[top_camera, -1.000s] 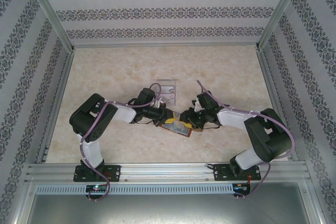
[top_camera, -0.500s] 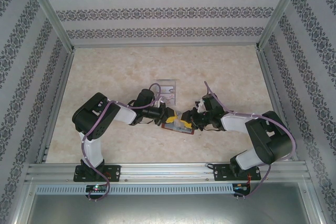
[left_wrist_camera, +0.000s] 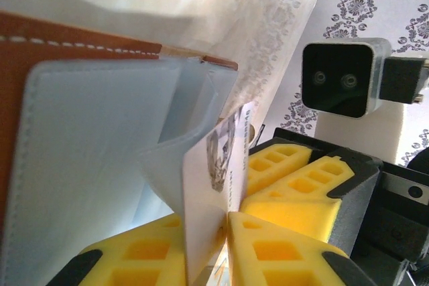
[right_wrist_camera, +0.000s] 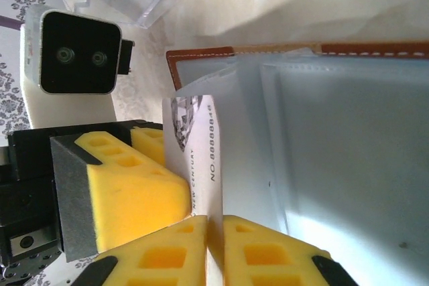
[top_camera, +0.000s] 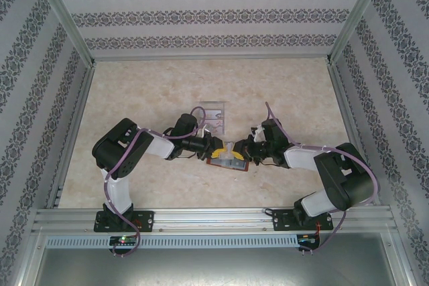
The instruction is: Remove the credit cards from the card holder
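Looked down on a pale, marbled table (top_camera: 134, 92), walled by floral-striped wallpaper (top_camera: 201, 15), with an aluminium rail (top_camera: 201, 216) along the near edge. Found a clear plastic tray (top_camera: 213, 115) near the table's middle. Found the card holder (right_wrist_camera: 348, 165) just nearer than the tray, open: reddish-brown leather, white stitching, grey-blue pockets. Saw one pale credit card (right_wrist_camera: 194, 165) with small lettering, partly out of a pocket. Saw the right gripper (right_wrist_camera: 214, 226) clamped on that card's free end. Saw the left gripper (left_wrist_camera: 204, 232) straddling the same card; could not tell whether gripping. From above, found both grippers covering much of the holder.
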